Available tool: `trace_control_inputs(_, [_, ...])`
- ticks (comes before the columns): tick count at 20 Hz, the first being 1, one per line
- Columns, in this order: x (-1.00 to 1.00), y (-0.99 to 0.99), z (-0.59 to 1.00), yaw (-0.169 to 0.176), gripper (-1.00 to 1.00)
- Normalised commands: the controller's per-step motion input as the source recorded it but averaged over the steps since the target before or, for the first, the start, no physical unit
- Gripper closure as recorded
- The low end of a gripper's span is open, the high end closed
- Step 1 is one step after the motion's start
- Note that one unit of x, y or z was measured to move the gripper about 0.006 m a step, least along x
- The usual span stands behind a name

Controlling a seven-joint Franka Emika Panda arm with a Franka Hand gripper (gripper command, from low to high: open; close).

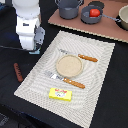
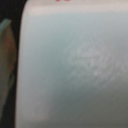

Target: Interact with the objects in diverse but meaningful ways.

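Tomato (image 1: 94, 12) inside grey pot (image 1: 91, 18), yellow box (image 1: 60, 94) on placemat (image 1: 100, 70); gripper (image 1: 35, 50) state unclear

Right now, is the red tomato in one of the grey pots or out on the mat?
In. The red tomato sits inside a grey pot on the wooden board, off the placemat.

No text can be read anywhere.

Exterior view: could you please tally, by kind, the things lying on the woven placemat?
Wooden-handled utensils: 2
Round plate: 1
Yellow box: 1
Total: 4
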Motion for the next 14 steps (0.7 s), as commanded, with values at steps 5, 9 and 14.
trace_control_inputs(5, [0.05,-0.07,0.14,0.001,1.00])
trace_control_inputs(9, [0.88,0.05,1.00,0.000,1.00])
trace_control_inputs(14, [0.94,0.12,0.97,0.000,1.00])
